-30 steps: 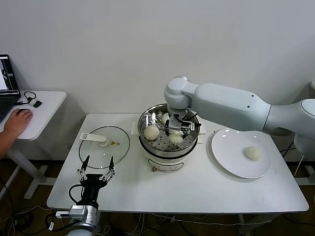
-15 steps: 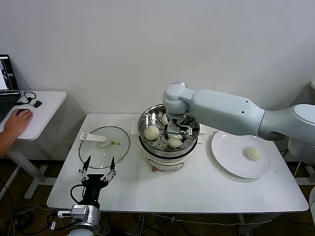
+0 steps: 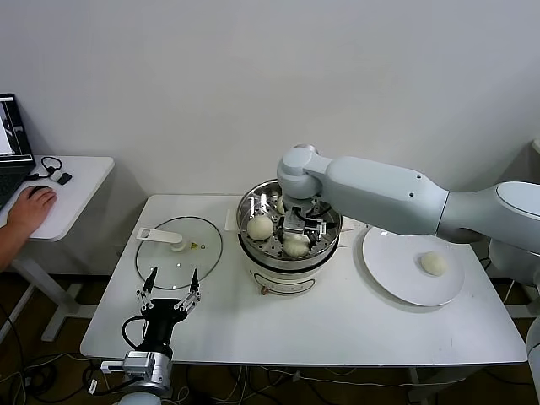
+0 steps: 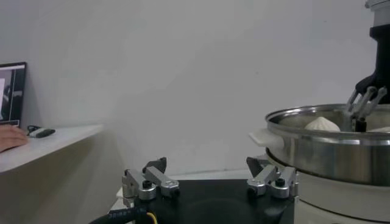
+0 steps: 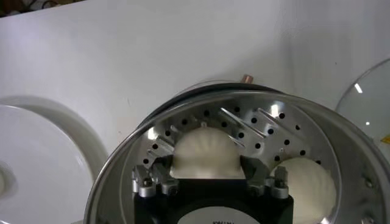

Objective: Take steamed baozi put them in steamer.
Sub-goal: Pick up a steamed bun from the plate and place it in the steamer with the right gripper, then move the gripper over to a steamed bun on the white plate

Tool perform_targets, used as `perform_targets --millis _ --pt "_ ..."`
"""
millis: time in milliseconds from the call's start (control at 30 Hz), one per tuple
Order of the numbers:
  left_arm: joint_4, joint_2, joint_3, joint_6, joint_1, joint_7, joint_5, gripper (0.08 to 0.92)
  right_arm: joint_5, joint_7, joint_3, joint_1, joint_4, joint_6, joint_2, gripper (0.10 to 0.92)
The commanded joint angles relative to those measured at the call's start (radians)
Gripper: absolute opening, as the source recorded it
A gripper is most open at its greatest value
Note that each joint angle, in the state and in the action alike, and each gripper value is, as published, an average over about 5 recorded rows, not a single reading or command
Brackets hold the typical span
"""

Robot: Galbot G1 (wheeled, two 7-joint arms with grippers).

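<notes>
- Over the steamer [image 3: 289,221], head view: we see the right gripper [image 3: 295,234] lowered into the basket, astride one baozi [image 3: 295,246]; two more buns lie inside, a fourth [image 3: 434,263] waits on the plate [image 3: 396,278]. The left gripper [image 3: 169,295] idles near the table's front edge by the glass lid [image 3: 179,251], fingers spread, empty.
- Left wrist view: the steel rim [image 4: 323,131] shows a pale dome above it.
- Right wrist view: fingers [image 5: 241,131] stand apart, flanking the bun [image 5: 204,152] — smooth, cream-white, domed, resting on the perforated floor. We judge the risk is soft dough sticking to a finger and lifting out on withdrawal.
</notes>
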Motion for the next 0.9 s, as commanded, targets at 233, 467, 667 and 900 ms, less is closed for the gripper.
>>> perform_targets --millis 233,467,667,900 --pt "0.000 0.001 0.004 0.003 -0.002 0.000 0.002 0.823 0.028 -0.004 0.015 0.030 -0.006 0.025 -0.014 0.822" --pt "-0.003 0.001 0.007 0.003 -0.001 0.000 0.002 0.823 0.058 -0.009 0.035 0.087 -0.035 0.050 -0.030 0.823" --pt "-0.008 0.003 0.005 0.003 -0.003 0.000 -0.001 0.823 0.137 -0.005 0.046 0.168 -0.086 -0.002 -0.073 0.823" --pt "-0.016 0.007 0.008 0.000 -0.006 0.007 -0.001 0.823 0.309 0.021 -0.014 0.249 -0.170 -0.138 -0.202 0.823"
